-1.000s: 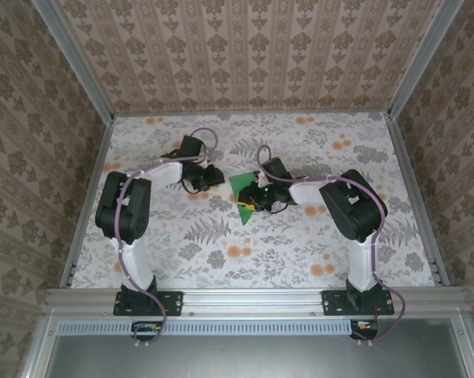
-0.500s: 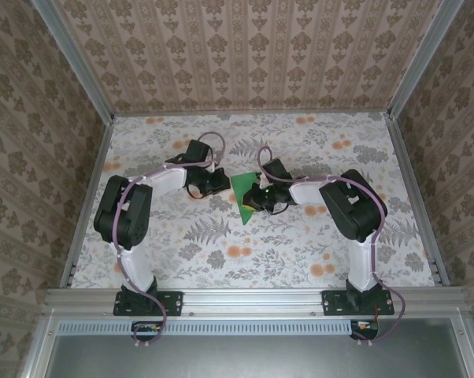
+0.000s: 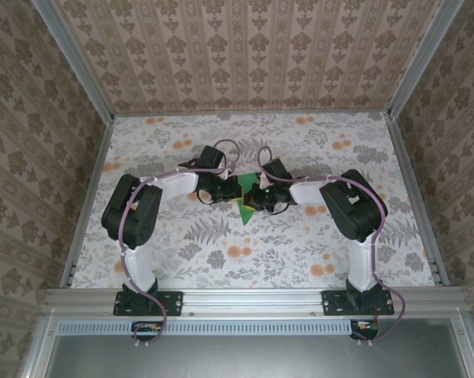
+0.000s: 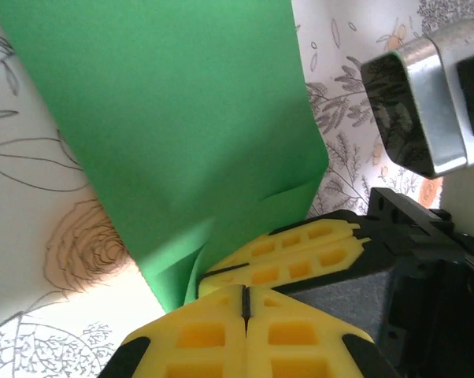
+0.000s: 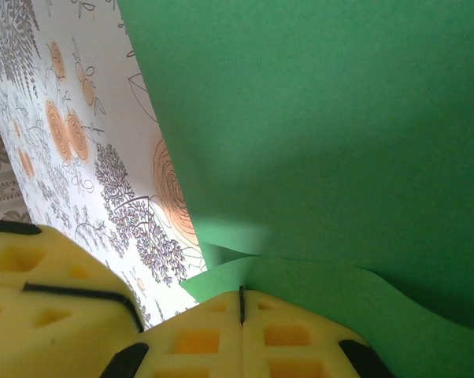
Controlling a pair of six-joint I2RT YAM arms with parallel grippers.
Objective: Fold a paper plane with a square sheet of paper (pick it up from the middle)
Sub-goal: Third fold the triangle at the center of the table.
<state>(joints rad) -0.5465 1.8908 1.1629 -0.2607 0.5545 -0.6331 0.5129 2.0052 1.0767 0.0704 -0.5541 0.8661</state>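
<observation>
At its folded edge, right pincer (image 5: pixel 241 303) nips the green sheet (image 5: pixel 339 118).

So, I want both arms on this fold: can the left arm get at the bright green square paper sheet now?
Probably yes: the shut left gripper sits at the edge of the bright green square paper sheet, nothing between. The right gripper, pinching the sheet alongside, crowds it.
</observation>
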